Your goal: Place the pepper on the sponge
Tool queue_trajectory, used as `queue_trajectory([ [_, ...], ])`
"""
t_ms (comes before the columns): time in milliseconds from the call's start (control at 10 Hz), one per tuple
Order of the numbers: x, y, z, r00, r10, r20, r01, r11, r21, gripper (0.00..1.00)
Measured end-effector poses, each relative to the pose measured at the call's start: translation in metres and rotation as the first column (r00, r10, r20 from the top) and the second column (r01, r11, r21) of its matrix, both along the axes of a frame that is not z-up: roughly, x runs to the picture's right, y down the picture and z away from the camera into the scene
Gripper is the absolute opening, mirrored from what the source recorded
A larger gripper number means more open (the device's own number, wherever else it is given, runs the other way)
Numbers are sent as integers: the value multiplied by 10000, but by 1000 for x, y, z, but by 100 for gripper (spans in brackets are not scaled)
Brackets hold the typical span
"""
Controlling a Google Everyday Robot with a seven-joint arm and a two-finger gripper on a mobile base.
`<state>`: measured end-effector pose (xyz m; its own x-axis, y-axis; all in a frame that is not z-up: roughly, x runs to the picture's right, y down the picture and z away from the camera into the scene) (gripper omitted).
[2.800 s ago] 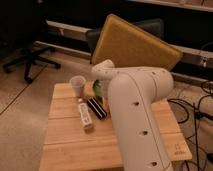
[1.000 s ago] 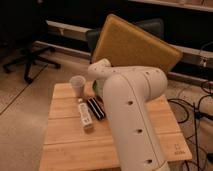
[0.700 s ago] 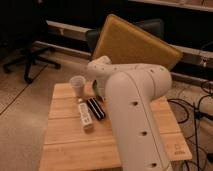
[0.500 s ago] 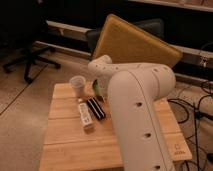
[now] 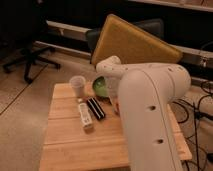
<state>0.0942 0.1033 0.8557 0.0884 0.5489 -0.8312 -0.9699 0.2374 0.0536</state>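
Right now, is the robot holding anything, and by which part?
It cannot be told: the shut gripper is hidden behind the white arm, down beside the green bowl on the table.

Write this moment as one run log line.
gripper: shut, beside green bowl, mostly behind arm | pepper: reddish bit at gripper, hold unclear | sponge: not visible

cup (image 5: 77, 84) left of bowl (image 5: 100, 87) | bar (image 5: 96, 108) before bowl | jaws right of bar
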Motion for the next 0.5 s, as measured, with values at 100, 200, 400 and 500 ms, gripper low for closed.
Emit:
queue_trajectory([
  [100, 8, 5, 2, 9998, 103, -143, -104, 9999, -103, 0],
  [200, 14, 10, 5, 9994, 245, -234, -250, 9995, -213, 0],
  [400, 19, 14, 22, 9994, 328, -89, -331, 9987, -398, 0],
  [500, 17, 12, 30, 9996, 286, 38, -284, 9987, -415, 0],
])
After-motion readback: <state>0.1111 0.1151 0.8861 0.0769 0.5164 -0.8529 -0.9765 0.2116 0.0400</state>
